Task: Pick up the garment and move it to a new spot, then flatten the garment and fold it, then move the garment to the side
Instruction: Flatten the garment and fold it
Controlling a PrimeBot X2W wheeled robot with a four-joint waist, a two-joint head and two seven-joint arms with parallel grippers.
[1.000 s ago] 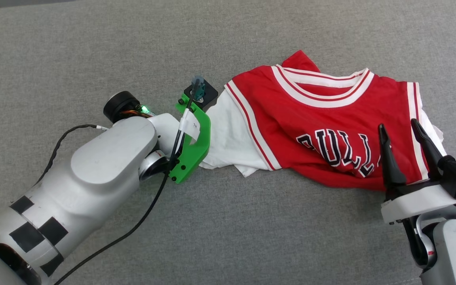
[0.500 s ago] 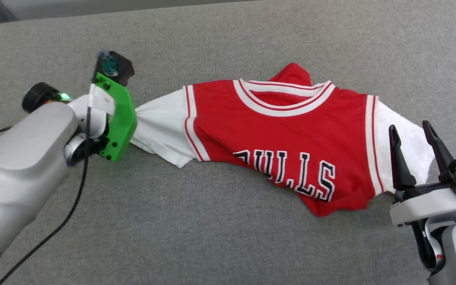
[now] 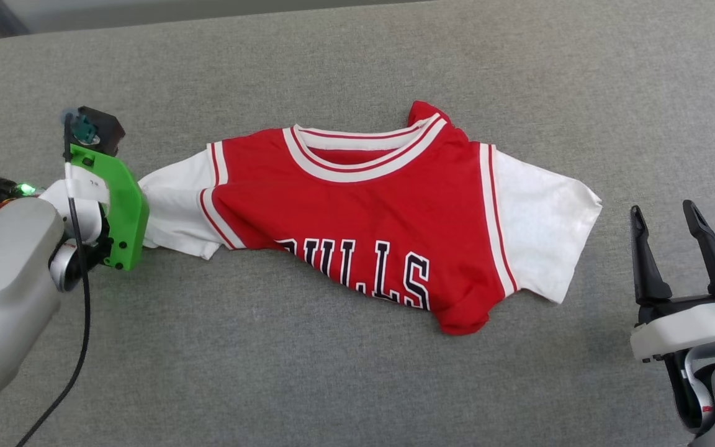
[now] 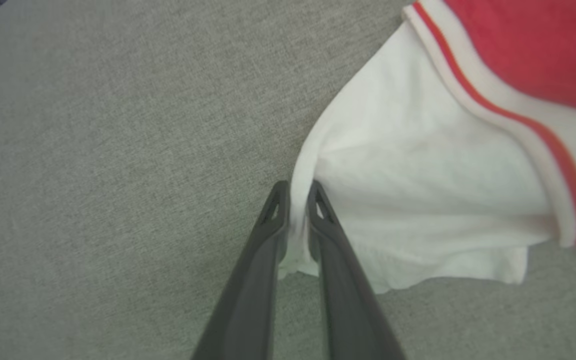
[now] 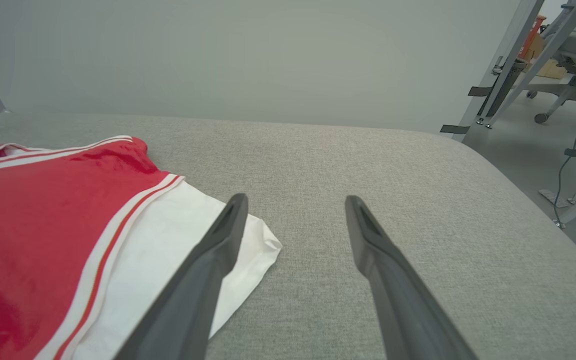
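The garment lies face up on the grey cloth surface, red with white sleeves, striped trim and black lettering, its lower part bunched. In the left wrist view my left gripper is shut on the edge of one white sleeve, with cloth pinched between the fingertips. In the head view that arm's green wrist mount covers the fingers at the garment's left end. My right gripper stands open to the right of the other white sleeve, not touching it. The right wrist view shows its open fingers beside that sleeve's corner.
The grey padded surface stretches all around the garment. A black cable hangs from my left arm. Past the surface's right edge, the right wrist view shows metal frame legs and an office chair on the floor.
My left gripper shut on the white sleeve and pulled it left. The garment slid left and spread out, leaving the open right gripper clear of it.
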